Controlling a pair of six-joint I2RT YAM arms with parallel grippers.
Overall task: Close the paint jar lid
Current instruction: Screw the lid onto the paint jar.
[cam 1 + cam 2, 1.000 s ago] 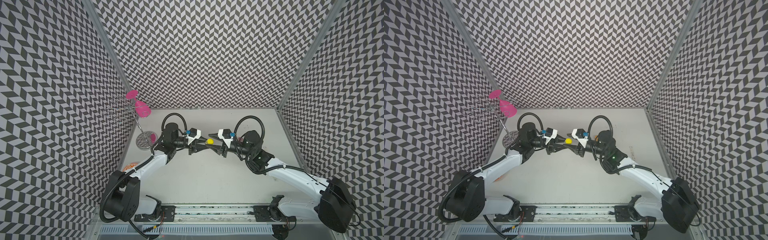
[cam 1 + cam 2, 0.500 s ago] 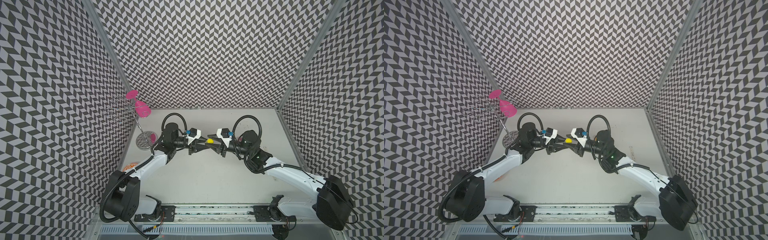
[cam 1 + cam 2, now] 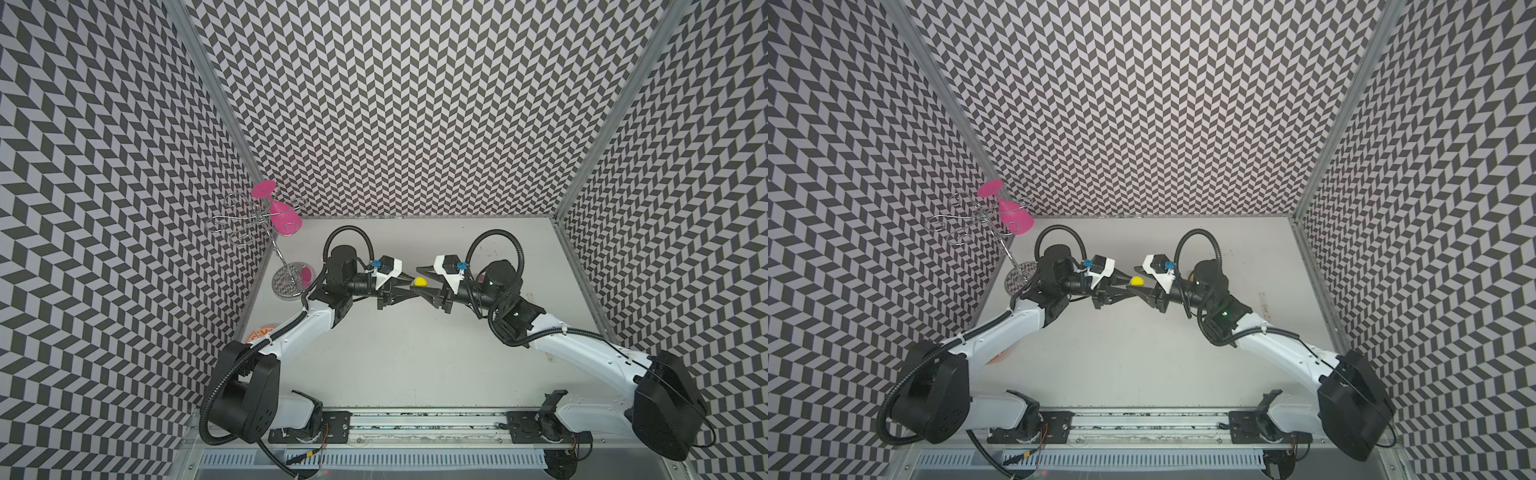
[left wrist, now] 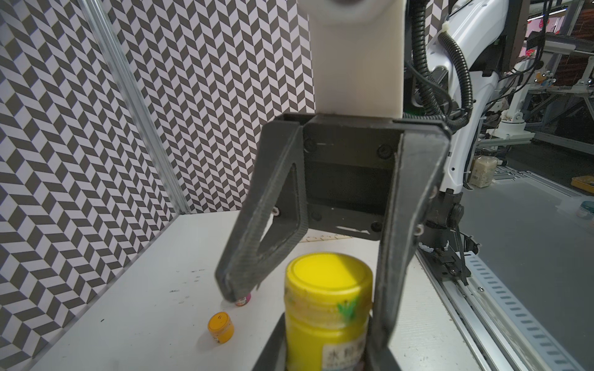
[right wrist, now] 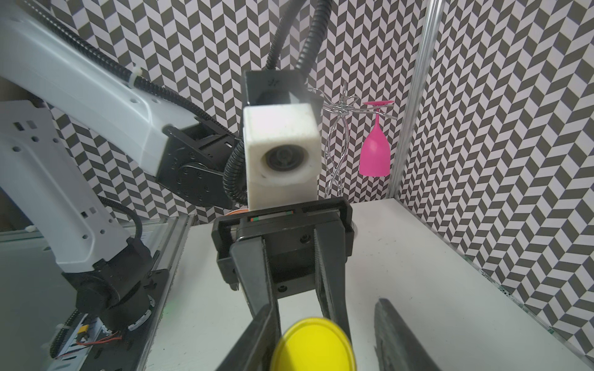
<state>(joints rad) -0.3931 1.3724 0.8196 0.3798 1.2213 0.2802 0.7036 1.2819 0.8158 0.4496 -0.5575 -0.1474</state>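
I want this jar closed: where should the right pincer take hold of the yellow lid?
Best grip the yellow lid by its round side wall, coming level from the side opposite the left pincer, which clamps the jar body just below, leaving the lid's sides free.

The white-and-black left arm [image 3: 299, 332] and right arm [image 3: 573, 349] are reaching inward, grippers meeting. The black left gripper [image 3: 414, 286] is clamping a yellow plastic paint jar [image 4: 328, 308]; the black right gripper [image 3: 422, 279] is straddling its top, jaws apart, seemingly touching one side
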